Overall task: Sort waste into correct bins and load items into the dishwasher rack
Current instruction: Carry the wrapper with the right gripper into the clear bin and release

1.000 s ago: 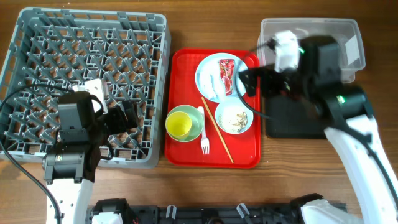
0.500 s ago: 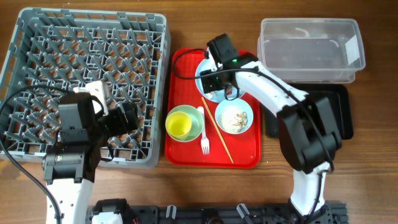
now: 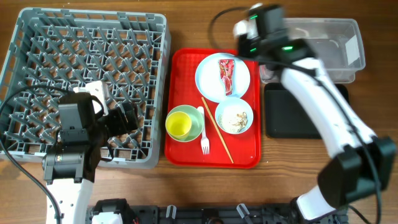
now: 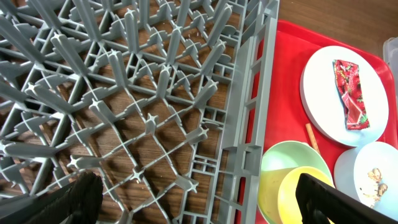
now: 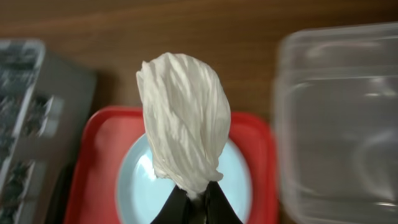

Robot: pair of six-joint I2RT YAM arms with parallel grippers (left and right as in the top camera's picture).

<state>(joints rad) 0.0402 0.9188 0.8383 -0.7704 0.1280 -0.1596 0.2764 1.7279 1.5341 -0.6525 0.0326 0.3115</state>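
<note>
R gripper, jaws pinched on white scrap, has lifted it off blue plate now beneath; clear tub to its right, so binning looks imminent.

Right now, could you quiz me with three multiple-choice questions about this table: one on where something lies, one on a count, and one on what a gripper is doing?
1. Where does the red wrapper lie?
A) on the pale blue plate
B) in the clear tub
C) in the grey rack

2. How many bowls stand on the red tray?
A) one
B) four
C) two

3. What is the right gripper doing?
A) open and empty
B) shut on a white scrap
C) shut on the fork

Answers:
1 A: the overhead view shows the wrapper lying on the plate.
2 C: there is a green bowl holding the yellow cup, and a pale blue bowl with crumbs.
3 B: the right wrist view shows the fingertips pinched on the scrap's lower end.
</note>
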